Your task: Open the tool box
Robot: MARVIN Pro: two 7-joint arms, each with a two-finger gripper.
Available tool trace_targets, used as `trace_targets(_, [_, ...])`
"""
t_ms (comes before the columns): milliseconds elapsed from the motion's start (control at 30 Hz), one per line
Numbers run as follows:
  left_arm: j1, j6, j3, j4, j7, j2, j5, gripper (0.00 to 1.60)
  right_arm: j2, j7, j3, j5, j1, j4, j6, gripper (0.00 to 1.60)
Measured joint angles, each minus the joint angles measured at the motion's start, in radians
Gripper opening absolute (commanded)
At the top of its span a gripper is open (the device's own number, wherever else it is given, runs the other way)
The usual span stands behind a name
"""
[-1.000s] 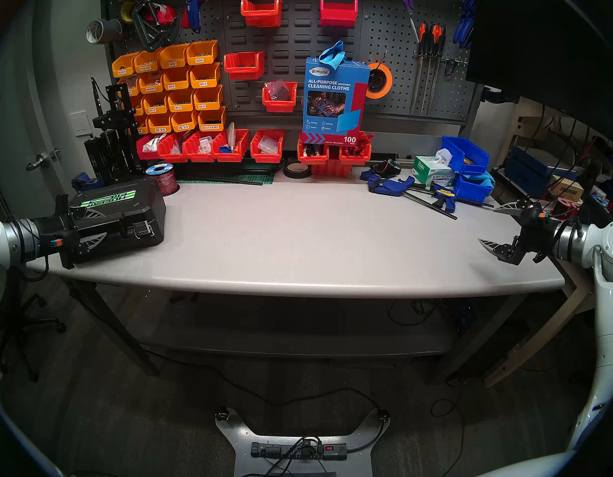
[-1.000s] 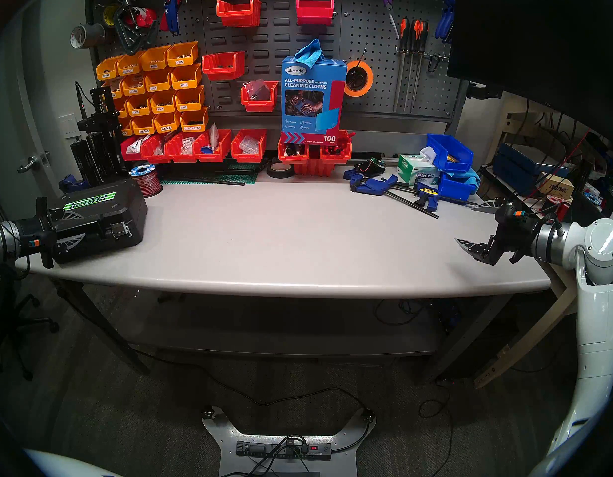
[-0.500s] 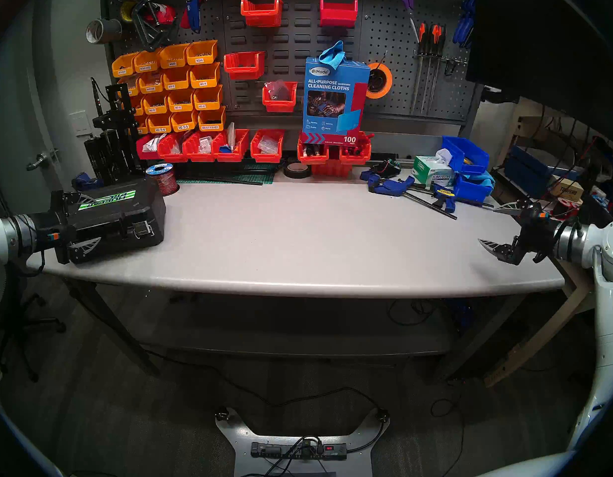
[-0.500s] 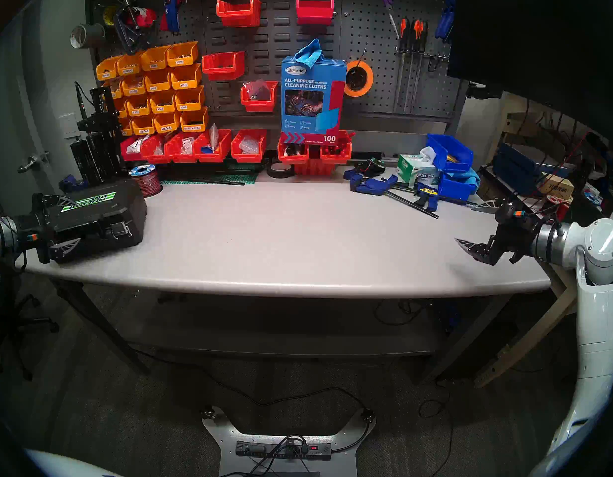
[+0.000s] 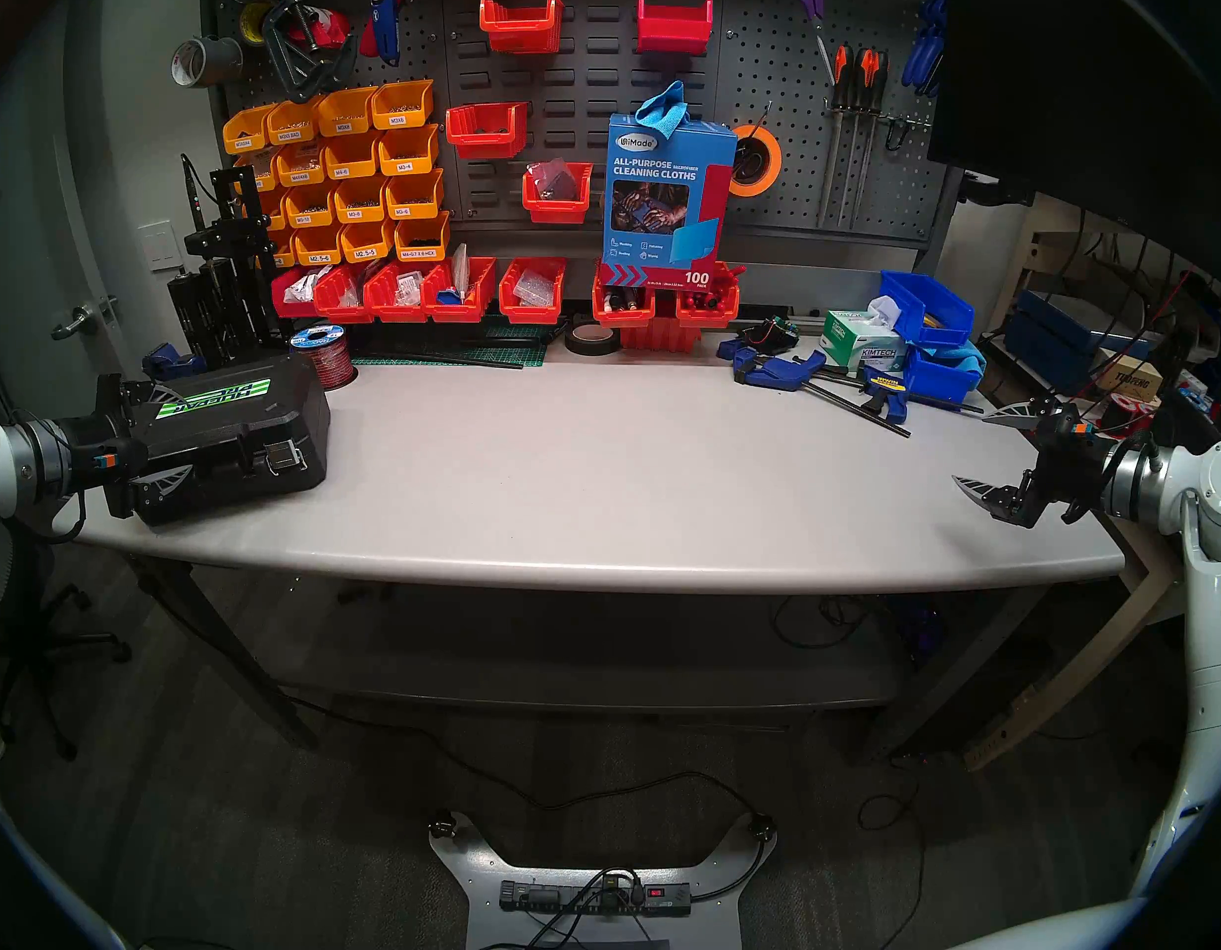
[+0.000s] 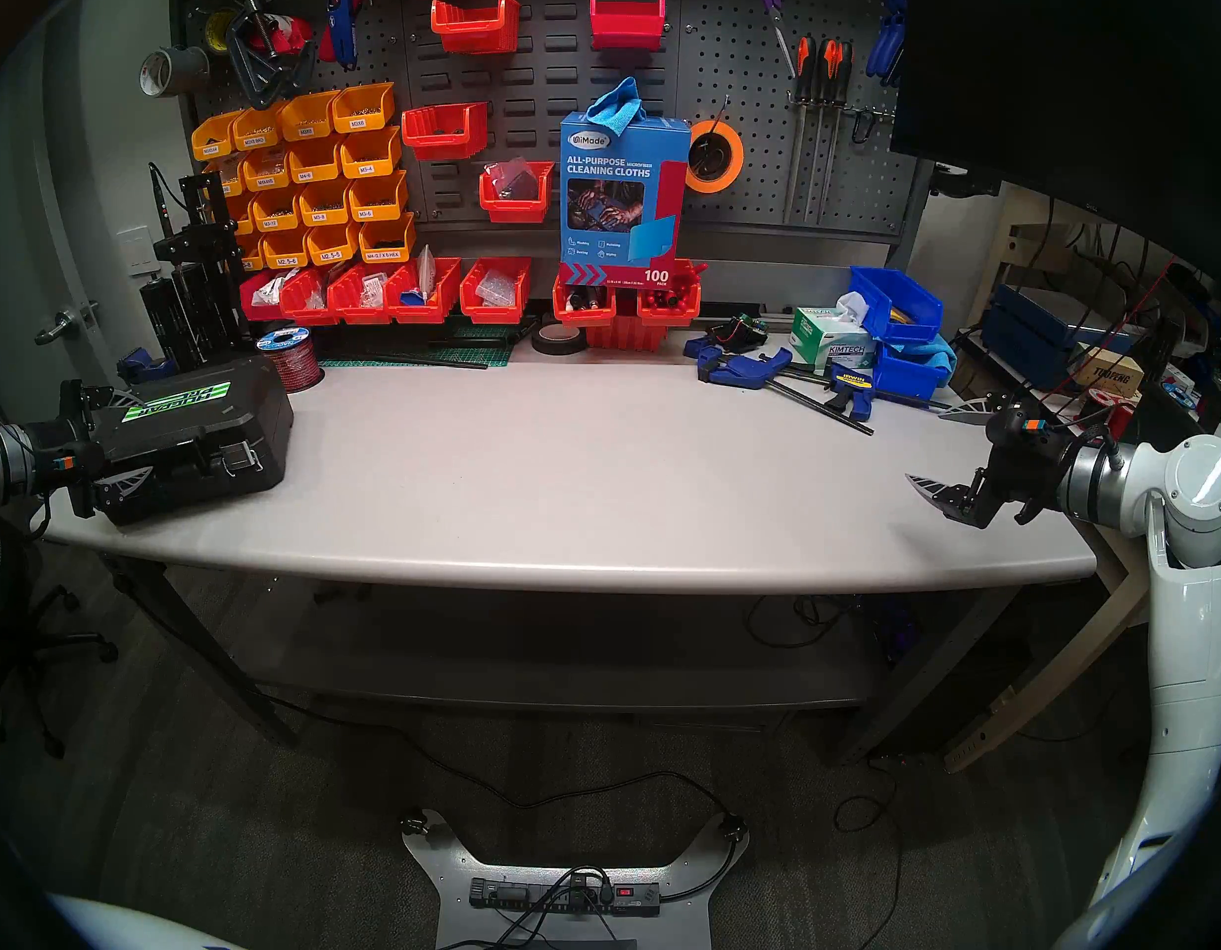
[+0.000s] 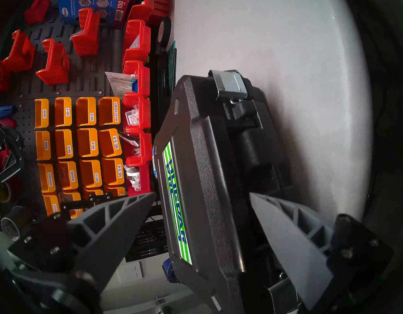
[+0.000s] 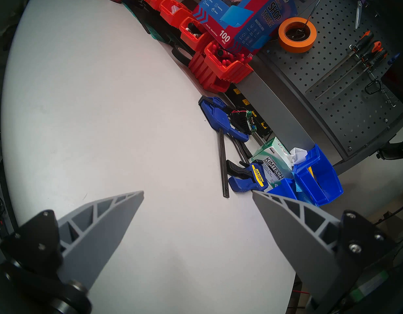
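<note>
The tool box (image 5: 237, 427) (image 6: 203, 421) is a black case with a green-and-white label, lying lid-up and closed at the table's far left. A silver latch (image 5: 282, 456) (image 7: 230, 84) shows on its front side. A second latch (image 7: 279, 293) is half hidden by a finger. My left gripper (image 5: 172, 436) (image 6: 129, 438) (image 7: 201, 193) is open, its fingers (image 7: 119, 216) spread on either side of the box's left end. My right gripper (image 5: 971, 448) (image 6: 926, 446) (image 8: 197, 192) hangs open and empty over the table's right end.
A red wire spool (image 5: 330, 355) and a black stand (image 5: 223, 277) sit just behind the box. Blue bar clamps (image 5: 820, 379), a Kimtech box (image 5: 864, 345) and blue bins (image 5: 930, 332) crowd the back right. Red bins (image 5: 457, 290) line the back edge.
My left gripper has opened wide and drawn back a little to the left along the tool box. The box and my right arm have stayed put.
</note>
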Motion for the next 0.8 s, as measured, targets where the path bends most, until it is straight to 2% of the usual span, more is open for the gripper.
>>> trace_targets(133, [0.008, 0.013, -0.004, -0.015, -0.043, -0.001, -0.012, 0.73, 0.0, 0.0, 0.0, 0.0, 0.0, 0.0, 0.0, 1.6])
trace_targets(667, [0.036, 0.04, -0.043, -0.064, -0.128, -0.025, -0.043, 0.77, 0.0, 0.0, 0.0, 0.0, 0.0, 0.0, 0.0, 1.6])
trace_targets(767, [0.04, 0.04, -0.045, -0.067, -0.133, -0.032, -0.042, 0.88, 0.0, 0.0, 0.0, 0.0, 0.0, 0.0, 0.0, 1.6])
trace_targets(800, [0.04, 0.04, -0.044, -0.066, -0.131, -0.036, -0.04, 0.82, 0.0, 0.0, 0.0, 0.0, 0.0, 0.0, 0.0, 1.6])
